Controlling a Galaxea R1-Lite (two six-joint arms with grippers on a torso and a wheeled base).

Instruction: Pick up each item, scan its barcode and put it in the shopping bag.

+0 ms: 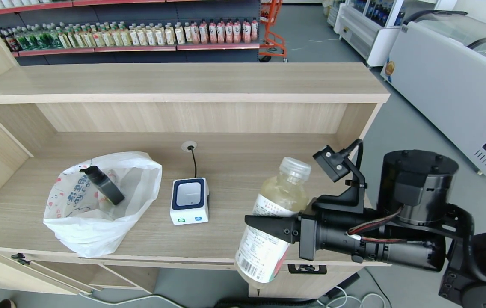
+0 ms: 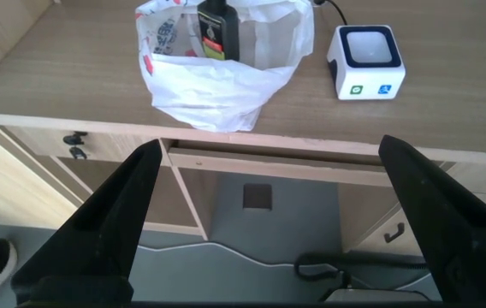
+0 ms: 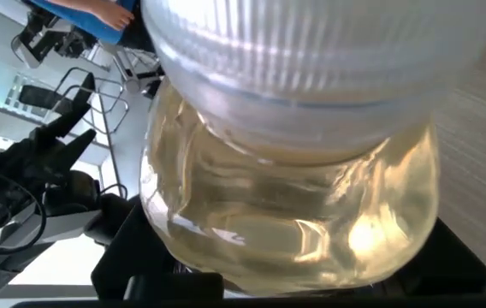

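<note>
My right gripper (image 1: 268, 226) is shut on a clear drink bottle (image 1: 278, 214) with pale yellow liquid, a white cap and a white label. It holds the bottle tilted over the counter's front right edge, barcode end lowest. In the right wrist view the bottle (image 3: 294, 197) is seen close up from the cap end. A white scanner (image 1: 189, 201) with a dark window sits mid-counter, left of the bottle. The white shopping bag (image 1: 97, 209) lies open at the left with a dark pump bottle (image 1: 104, 185) in it. My left gripper (image 2: 269, 231) is held open in front of the counter, above the height of its top.
The wooden counter (image 1: 234, 171) has a raised back shelf and side walls. A black cable (image 1: 194, 162) runs from the scanner to a hole at the back. White chest freezers (image 1: 452, 81) stand on the right. Drawers (image 2: 269, 162) sit under the counter front.
</note>
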